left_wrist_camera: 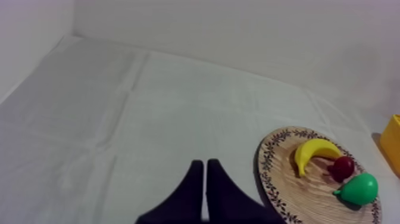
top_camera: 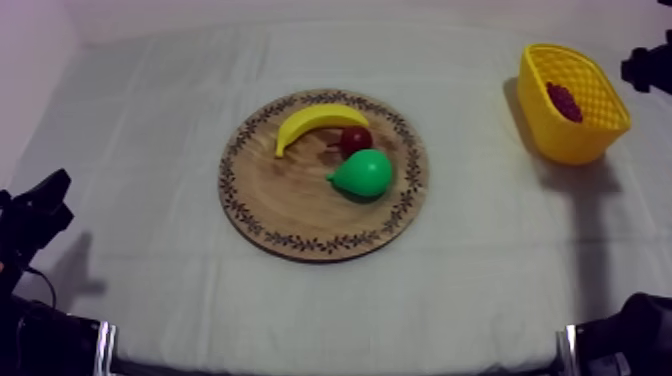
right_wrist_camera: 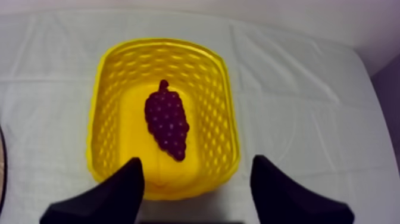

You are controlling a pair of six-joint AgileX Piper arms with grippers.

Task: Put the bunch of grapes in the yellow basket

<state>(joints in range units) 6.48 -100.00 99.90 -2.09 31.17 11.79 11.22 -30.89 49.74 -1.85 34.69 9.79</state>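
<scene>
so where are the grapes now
In the right wrist view the grapes lie inside the yellow basket, in front of my open right claw; the top view puts that basket at the far right of the table.

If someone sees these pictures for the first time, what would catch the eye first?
The bright yellow basket at the right side of the table stands out most, with the dark bunch of grapes lying inside it and the right gripper open close by. Next comes the round wooden board in the middle, holding a banana, a green pear and a small red fruit.
</scene>
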